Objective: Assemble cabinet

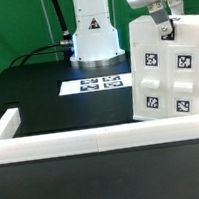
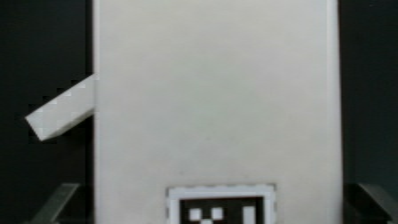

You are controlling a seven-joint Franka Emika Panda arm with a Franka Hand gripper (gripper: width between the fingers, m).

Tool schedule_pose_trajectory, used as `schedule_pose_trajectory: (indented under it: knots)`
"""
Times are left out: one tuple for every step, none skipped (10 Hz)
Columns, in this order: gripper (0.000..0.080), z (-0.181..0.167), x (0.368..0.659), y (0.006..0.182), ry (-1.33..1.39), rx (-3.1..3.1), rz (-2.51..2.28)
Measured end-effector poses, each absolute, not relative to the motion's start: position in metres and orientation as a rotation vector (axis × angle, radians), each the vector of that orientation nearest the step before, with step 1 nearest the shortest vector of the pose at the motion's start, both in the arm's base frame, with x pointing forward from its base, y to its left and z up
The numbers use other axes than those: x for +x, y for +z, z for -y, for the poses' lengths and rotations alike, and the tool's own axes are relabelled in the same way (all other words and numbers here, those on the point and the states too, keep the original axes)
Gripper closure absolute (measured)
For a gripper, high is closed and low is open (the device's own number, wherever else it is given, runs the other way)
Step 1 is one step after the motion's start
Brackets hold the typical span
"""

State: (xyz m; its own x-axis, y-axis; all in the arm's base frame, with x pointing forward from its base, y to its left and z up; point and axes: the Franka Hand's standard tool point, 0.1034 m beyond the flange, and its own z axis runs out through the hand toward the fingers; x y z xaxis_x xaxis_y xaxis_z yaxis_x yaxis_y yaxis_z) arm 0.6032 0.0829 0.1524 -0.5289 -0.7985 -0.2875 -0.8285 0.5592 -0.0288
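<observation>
The cabinet body (image 1: 170,71) is a large white block with several black-and-white tags on its face. It stands tilted at the exterior view's right, just behind the front wall. My gripper (image 1: 163,29) comes down from above and grips its top edge. In the wrist view the body (image 2: 214,90) fills the middle, with one tag (image 2: 221,208) near my gripper (image 2: 217,200). The dark fingers (image 2: 61,202) sit against its two sides. The end of the white border wall shows at an angle from behind one side of the body.
The marker board (image 1: 96,84) lies flat in the middle of the black table. A long low white border wall (image 1: 83,142) runs along the front and turns back at the exterior view's left (image 1: 4,127). The robot base (image 1: 91,33) stands at the back.
</observation>
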Motion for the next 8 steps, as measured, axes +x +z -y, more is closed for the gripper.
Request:
schedule_pose_trajectory:
  knots:
    - [0.0239, -0.083, 0.604, 0.153, 0.176, -1.318, -2.536]
    - [0.0239, -0.083, 0.604, 0.153, 0.177, -1.317, -2.531]
    - [0.0149, -0.084, 0.603, 0.152, 0.177, -1.335, -2.522]
    - [0.0048, -0.085, 0.603, 0.152, 0.174, -1.359, -2.509]
    - [0.0048, -0.087, 0.603, 0.154, 0.174, -1.362, -2.503]
    - [0.0008, -0.092, 0.601, 0.161, 0.178, -1.342, -2.493]
    - [0.0002, -0.1, 0.597, 0.17, 0.189, -1.331, -2.481]
    - [0.0002, -0.105, 0.598, 0.18, 0.188, -1.336, -2.463]
